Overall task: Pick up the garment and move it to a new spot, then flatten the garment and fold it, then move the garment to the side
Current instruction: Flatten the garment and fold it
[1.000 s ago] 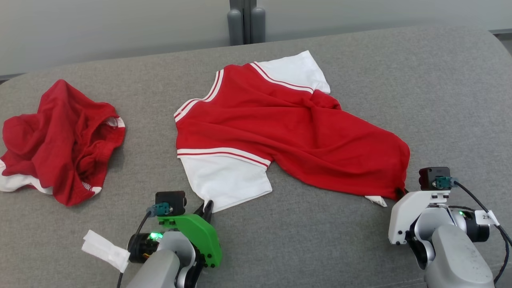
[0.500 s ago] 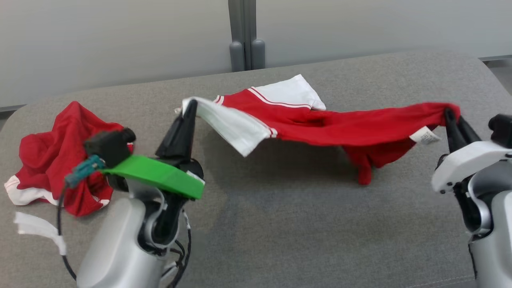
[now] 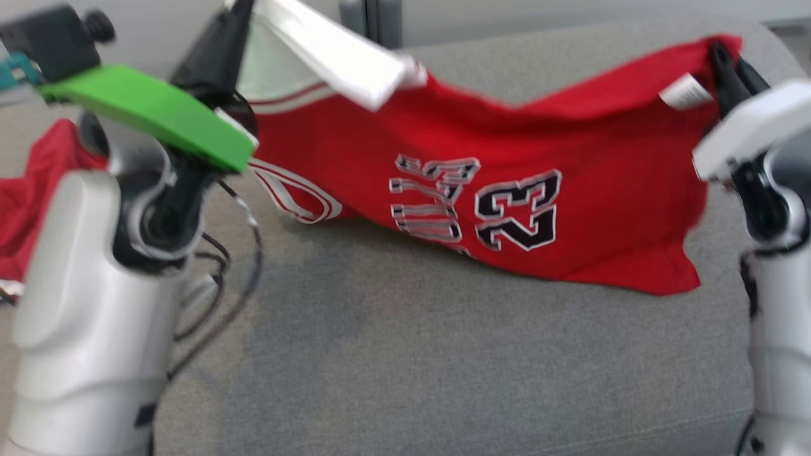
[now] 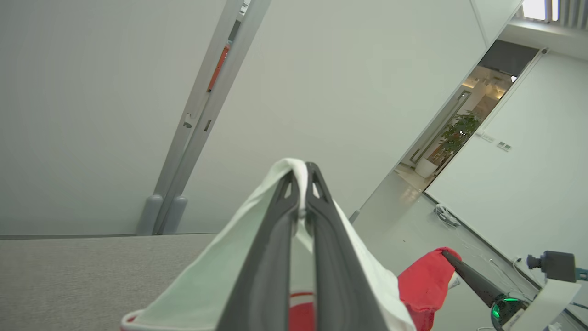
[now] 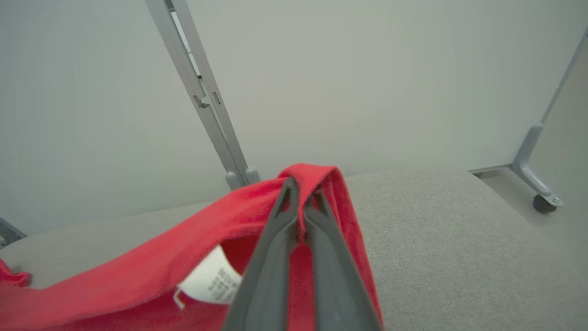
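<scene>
Grey padded top (image 3: 405,367): red jersey (image 3: 507,190) hangs stretched above far half, lower hem seemingly touching. Left gripper (image 4: 303,172) clenched on white sleeve, right gripper (image 5: 301,195) clenched on red corner. Risk: thin pinch slips under tension, jersey drops crumpled.

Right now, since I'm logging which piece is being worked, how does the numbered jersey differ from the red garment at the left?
The jersey hangs stretched between the left gripper and right gripper, jaws shut on it; the red garment lies unheld on the grey surface. The jersey shows a white sleeve and black numerals; the red garment shows plain red here. Both are red cloth.
</scene>
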Controlling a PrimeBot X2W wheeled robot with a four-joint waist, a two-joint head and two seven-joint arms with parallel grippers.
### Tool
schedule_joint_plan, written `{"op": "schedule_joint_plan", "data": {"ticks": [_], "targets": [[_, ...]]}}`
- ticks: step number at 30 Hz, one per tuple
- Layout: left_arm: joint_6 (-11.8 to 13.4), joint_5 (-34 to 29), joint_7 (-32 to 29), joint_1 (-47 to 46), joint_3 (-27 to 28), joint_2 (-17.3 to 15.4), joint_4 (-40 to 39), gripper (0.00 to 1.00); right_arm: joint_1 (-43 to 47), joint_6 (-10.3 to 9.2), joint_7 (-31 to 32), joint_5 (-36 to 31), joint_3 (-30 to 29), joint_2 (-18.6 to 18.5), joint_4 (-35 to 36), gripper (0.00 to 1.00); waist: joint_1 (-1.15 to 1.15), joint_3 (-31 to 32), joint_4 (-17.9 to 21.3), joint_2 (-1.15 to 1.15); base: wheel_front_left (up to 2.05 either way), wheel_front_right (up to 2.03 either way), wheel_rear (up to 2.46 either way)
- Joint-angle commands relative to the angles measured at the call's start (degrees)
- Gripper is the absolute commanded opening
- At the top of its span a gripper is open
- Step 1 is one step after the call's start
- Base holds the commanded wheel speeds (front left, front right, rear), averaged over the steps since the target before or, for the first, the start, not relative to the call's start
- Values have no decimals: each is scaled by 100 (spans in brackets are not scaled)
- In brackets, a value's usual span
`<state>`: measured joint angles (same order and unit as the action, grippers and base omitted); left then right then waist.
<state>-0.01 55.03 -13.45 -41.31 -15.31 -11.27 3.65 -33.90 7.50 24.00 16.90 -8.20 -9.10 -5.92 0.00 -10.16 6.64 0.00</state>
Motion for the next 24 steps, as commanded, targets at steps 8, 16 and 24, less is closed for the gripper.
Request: {"op": "schedule_joint_plan", "data": {"ticks": [8, 16, 24], "targets": [[-416, -1257, 1813, -2036, 93, -218, 2177, 0, -2689, -2, -2180, -547, 21, 431, -2604, 0, 0, -1116, 683, 0, 0, 0, 0], [-701, -1653, 2855, -3406, 111, 121, 2515, 0, -4147, -2, -3778, -1269, -79, 449, -3820, 0, 0, -1107, 556, 0, 0, 0, 0], [-746, -1431, 2858, -2022, -93, 294, 2366, 0, -3631, -5, -3914, -1485, 124, 184, -4798, 0, 0, -1491, 261, 0, 0, 0, 0]]}}
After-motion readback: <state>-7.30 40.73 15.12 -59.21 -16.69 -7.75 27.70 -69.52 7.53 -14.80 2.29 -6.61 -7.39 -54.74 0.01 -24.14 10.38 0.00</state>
